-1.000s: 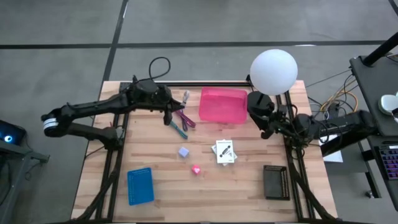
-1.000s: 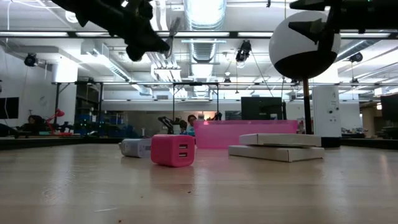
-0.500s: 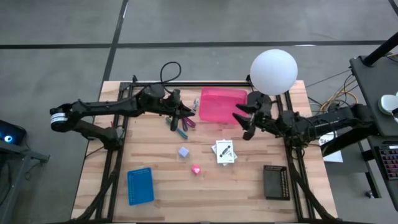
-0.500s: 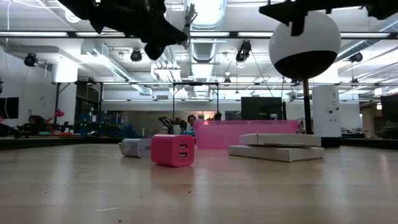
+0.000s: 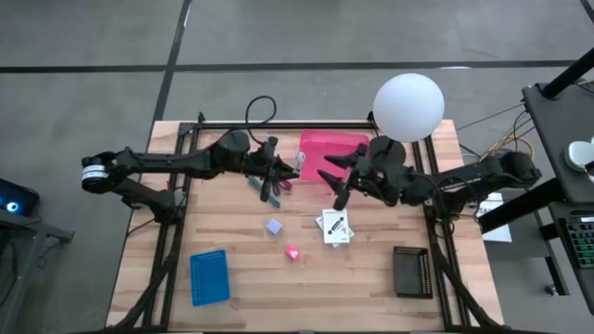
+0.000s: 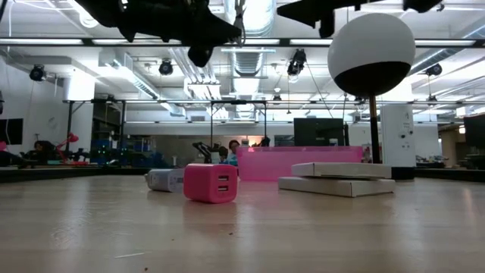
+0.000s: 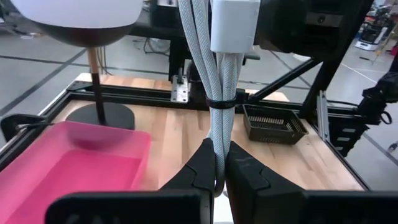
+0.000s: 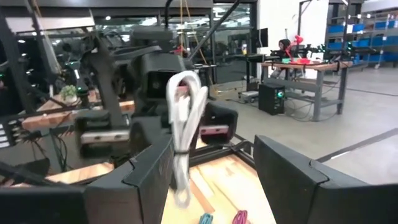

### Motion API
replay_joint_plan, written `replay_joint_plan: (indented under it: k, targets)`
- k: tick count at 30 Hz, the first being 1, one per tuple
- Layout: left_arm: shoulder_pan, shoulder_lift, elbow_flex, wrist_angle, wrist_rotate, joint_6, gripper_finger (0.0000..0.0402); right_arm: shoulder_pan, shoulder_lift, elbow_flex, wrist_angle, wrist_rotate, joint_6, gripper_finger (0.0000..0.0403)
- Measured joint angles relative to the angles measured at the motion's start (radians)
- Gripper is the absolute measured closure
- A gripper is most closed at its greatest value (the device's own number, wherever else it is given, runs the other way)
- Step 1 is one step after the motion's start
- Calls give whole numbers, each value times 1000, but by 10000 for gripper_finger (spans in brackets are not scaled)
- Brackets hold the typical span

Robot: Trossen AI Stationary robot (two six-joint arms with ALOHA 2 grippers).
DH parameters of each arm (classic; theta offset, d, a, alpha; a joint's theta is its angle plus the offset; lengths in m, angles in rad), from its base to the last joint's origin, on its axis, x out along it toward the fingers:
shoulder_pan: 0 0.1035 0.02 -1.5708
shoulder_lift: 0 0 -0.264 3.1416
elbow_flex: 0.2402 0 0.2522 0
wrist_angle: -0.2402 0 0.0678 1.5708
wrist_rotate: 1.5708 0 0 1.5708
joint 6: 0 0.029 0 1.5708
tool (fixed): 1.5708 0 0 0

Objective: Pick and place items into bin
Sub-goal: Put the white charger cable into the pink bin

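My left gripper (image 5: 286, 171) is shut on a bundled silvery cable (image 7: 217, 74) with a white plug (image 7: 235, 23), high above the table beside the left wall of the pink bin (image 5: 332, 156). My right gripper (image 5: 332, 180) is open and empty over the bin's near edge. Its wrist view shows the cable (image 8: 184, 118) between its two fingers. The teal cord (image 5: 264, 191) and purple cord (image 5: 279, 183) lie under the left gripper. The lavender cube (image 5: 274, 225), pink piece (image 5: 292, 252) and two stacked flat white boxes (image 5: 335, 225) lie on the table. My left gripper pinches the cable bundle between its two fingers, a little below its tie (image 7: 217, 103), near one end (image 7: 219, 167). The fingers come level from the table's left and lie across the bundle. The bundle is lifted clear and stands up from the fingers, the plug at its upper end.
A white globe lamp (image 5: 408, 107) stands at the far right behind the bin. A blue tray (image 5: 210, 276) lies near the front left and a black tray (image 5: 412, 271) near the front right. The two grippers are close together over the bin's left side.
My left gripper has carried the cable toward the table's right edge, up to the bin's left wall, and stays shut on it. My right gripper has moved toward the table's left edge, out over the bin toward the left gripper.
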Motion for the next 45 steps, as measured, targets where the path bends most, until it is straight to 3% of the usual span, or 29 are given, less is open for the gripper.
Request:
replay_joint_plan:
  k: [10, 20, 32, 38, 45]
  targets:
    - [-3, 12, 0, 3, 2, 0, 398, -30, 121, 131, -6, -98, 15, 195]
    - [-3, 12, 0, 6, 5, 0, 398, -70, 190, 255, -157, -107, 15, 195]
    - [-3, 12, 0, 7, 5, 0, 398, -80, 192, 333, -338, -107, -6, 195]
    - [-3, 12, 0, 12, 5, 0, 398, -82, 193, 331, -341, -107, 46, 197]
    - [-3, 12, 0, 10, 4, 0, 398, -82, 192, 331, -340, -107, 48, 243]
